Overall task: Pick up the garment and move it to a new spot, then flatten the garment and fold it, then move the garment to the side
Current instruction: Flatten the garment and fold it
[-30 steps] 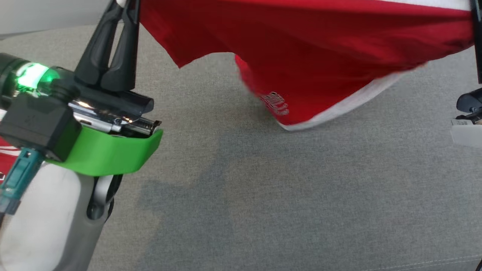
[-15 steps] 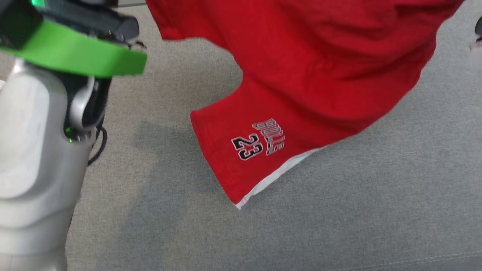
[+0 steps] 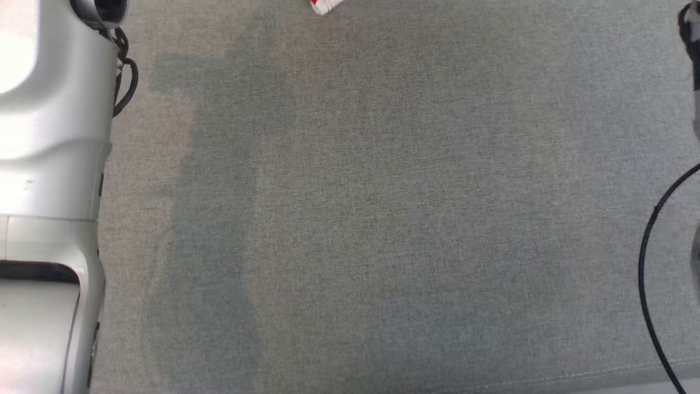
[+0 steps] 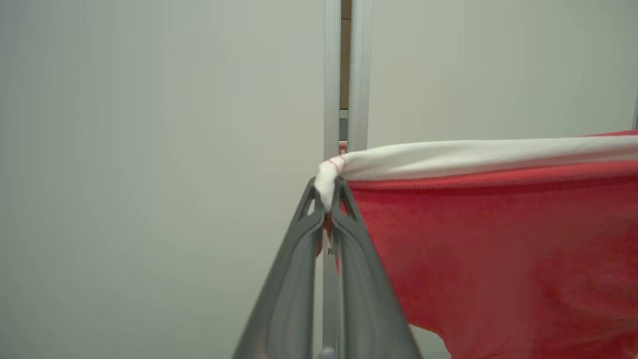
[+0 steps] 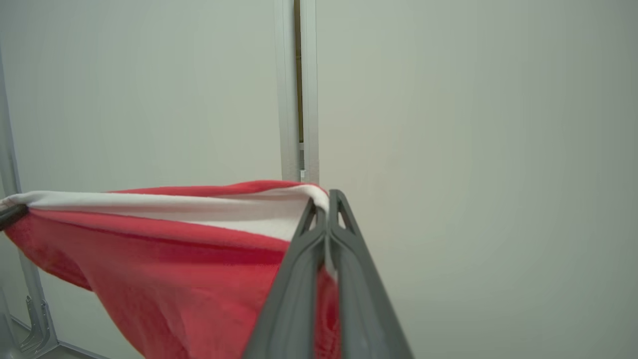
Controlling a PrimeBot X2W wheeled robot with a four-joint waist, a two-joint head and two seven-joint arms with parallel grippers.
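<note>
The garment [image 4: 498,259] is red with a white band along its top edge. It hangs stretched in the air between my two grippers. My left gripper [image 4: 327,192] is shut on one white corner of the band. My right gripper [image 5: 327,199] is shut on the other corner, and the red cloth [image 5: 189,279] sags to its left. In the head view just a small red-and-white tip of the garment [image 3: 325,4] pokes in at the top edge, above the grey cloth surface [image 3: 383,219].
My pale left forearm [image 3: 44,137] stands along the left edge of the head view. A black cable [image 3: 651,262] curves at the right edge. Beyond the garment are pale wall panels with an aluminium post [image 4: 344,75] between them. A seam [image 3: 601,372] runs near the surface's front edge.
In the head view the garment has gone up out of the picture except for one tip. The left gripper has also left the top edge, so its forearm shows instead.
</note>
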